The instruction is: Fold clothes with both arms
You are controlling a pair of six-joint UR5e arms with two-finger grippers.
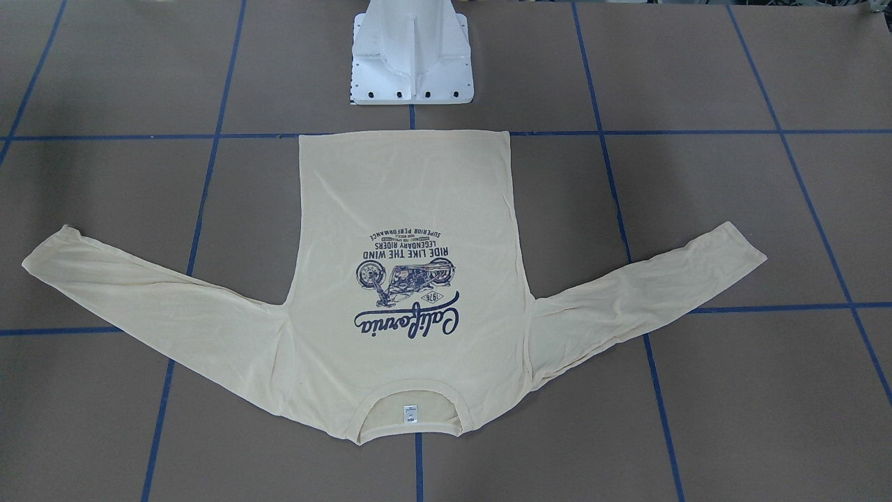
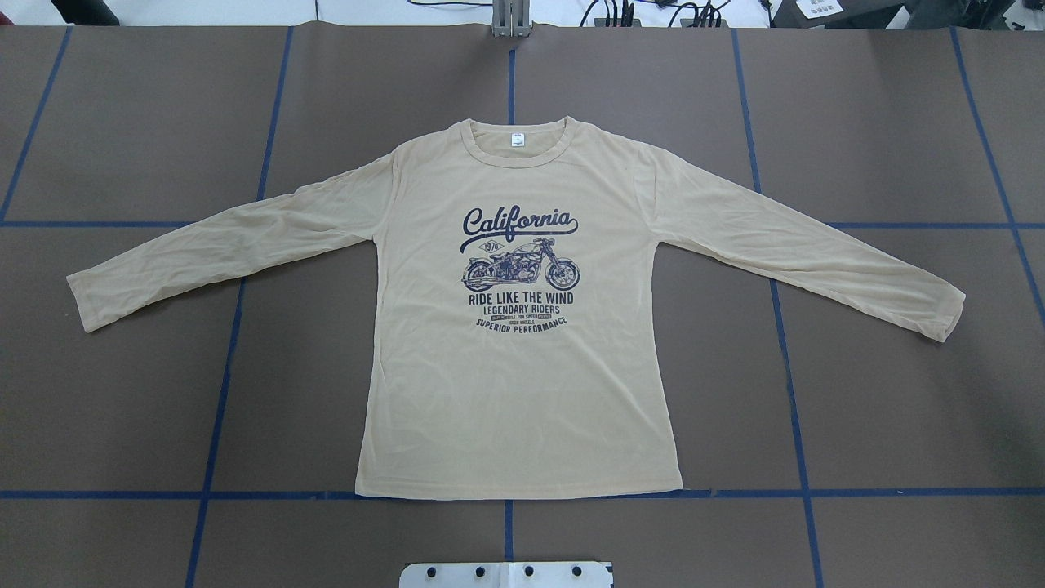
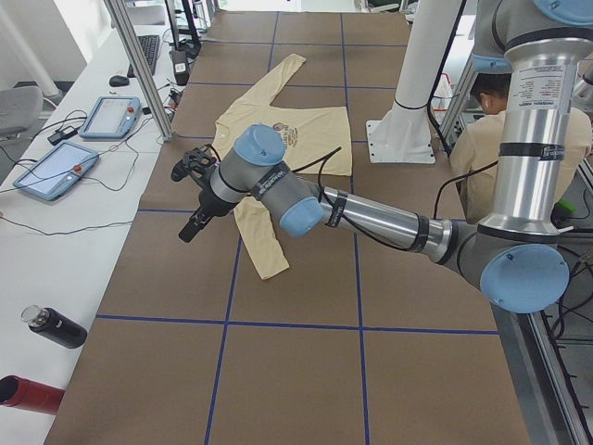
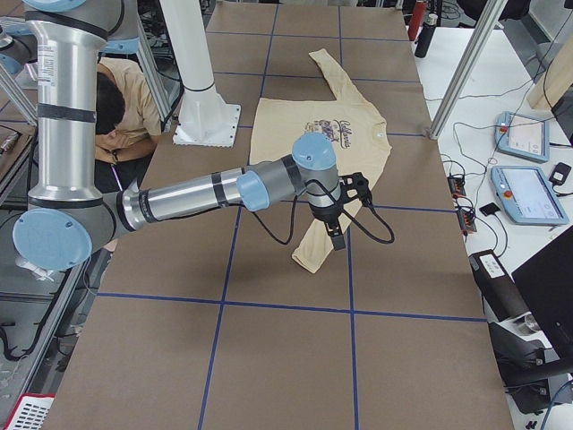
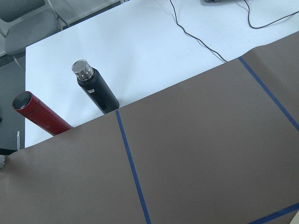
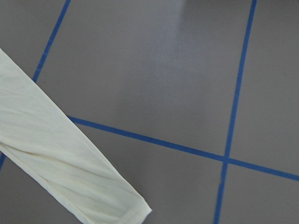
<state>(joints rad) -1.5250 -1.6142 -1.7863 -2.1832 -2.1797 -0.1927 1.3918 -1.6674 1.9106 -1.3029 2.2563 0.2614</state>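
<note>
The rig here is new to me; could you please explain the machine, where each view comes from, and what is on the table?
It is a two-armed robot on a white pedestal. Two cameras look down on the table, one from overhead and one facing the robot. Two look along from the ends, showing the left arm and the right arm. Two sit on the wrists. A cream long-sleeved T-shirt lies flat, print up. The left tool and right tool hang above the table, empty; whether open, I cannot tell.

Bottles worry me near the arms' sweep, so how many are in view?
2. A black bottle and a red bottle stand side by side on the white bench beside the table. More may be out of view.
</note>
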